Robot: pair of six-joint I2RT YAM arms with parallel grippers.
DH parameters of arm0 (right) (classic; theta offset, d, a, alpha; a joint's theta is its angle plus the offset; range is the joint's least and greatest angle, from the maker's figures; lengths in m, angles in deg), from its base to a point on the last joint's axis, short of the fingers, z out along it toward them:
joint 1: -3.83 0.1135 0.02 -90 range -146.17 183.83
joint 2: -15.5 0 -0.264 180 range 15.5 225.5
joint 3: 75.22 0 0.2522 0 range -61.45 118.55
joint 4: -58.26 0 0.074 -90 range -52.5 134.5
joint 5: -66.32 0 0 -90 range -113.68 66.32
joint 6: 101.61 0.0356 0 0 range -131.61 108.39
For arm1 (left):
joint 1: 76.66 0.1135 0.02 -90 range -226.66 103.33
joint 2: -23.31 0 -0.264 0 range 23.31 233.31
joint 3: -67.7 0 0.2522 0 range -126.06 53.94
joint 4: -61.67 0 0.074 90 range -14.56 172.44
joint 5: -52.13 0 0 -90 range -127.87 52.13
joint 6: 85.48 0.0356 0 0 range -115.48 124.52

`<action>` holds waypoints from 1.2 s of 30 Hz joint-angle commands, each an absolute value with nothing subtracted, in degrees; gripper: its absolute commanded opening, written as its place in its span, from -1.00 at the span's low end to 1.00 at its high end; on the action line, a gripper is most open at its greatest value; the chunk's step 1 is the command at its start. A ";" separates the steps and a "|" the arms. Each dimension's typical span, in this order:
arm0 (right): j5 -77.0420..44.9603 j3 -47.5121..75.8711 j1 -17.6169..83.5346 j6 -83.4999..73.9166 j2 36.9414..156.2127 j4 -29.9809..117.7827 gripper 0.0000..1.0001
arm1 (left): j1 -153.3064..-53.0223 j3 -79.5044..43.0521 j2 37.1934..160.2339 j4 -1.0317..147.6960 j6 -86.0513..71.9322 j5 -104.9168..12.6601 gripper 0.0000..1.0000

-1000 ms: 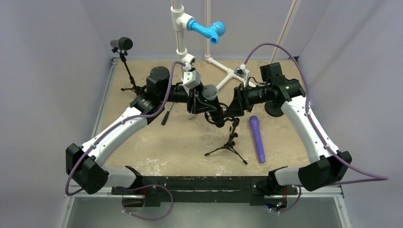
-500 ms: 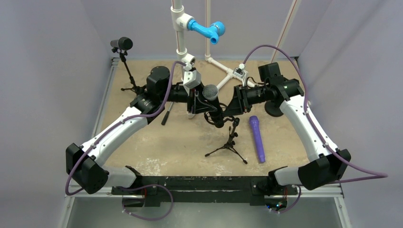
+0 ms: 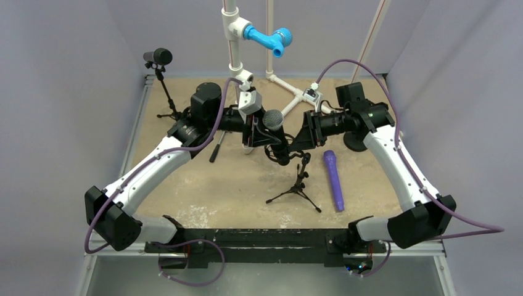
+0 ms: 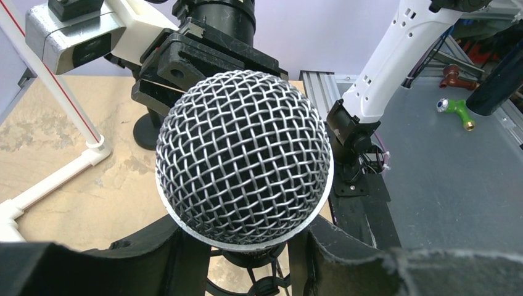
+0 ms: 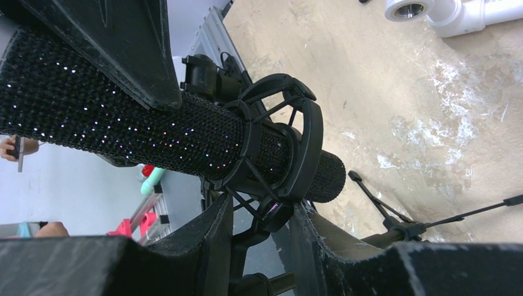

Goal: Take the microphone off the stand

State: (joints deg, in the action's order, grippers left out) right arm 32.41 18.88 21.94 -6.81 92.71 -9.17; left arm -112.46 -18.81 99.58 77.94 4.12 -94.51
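Observation:
The microphone (image 3: 273, 119) has a silver mesh head (image 4: 242, 157) and a black glittery body (image 5: 123, 123). It lies in the ring-shaped shock mount (image 5: 290, 148) on top of a small black tripod stand (image 3: 296, 188) at mid-table. My left gripper (image 3: 256, 132) comes in from the left and is shut on the microphone body just under the head, with one finger (image 4: 154, 259) on each side. My right gripper (image 3: 295, 143) comes in from the right, shut on the stand's mount joint (image 5: 274, 216) beneath the ring. The tripod's feet rest on the table.
A purple microphone (image 3: 333, 179) lies on the table right of the tripod. A second black microphone on its own stand (image 3: 158, 57) is at the back left. A white pipe frame with a blue elbow (image 3: 268, 38) rises behind. A black disc base (image 3: 356, 143) sits under the right arm.
The right arm has edged slightly toward the mount and its jaws have closed on it. The left arm and the microphone have barely moved.

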 commanded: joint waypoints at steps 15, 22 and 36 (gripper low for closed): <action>23.99 13.81 22.29 -10.31 90.72 -5.80 -1.00 | -109.99 -20.90 98.25 59.89 -11.78 -98.58 -1.00; 23.67 13.60 22.28 -10.43 90.39 -5.71 -1.00 | -110.00 -22.83 97.34 67.14 -7.35 -95.75 -1.00; 23.82 14.25 22.22 -11.06 89.77 -5.71 -1.00 | -109.33 -34.29 95.93 86.16 1.25 -93.08 -1.00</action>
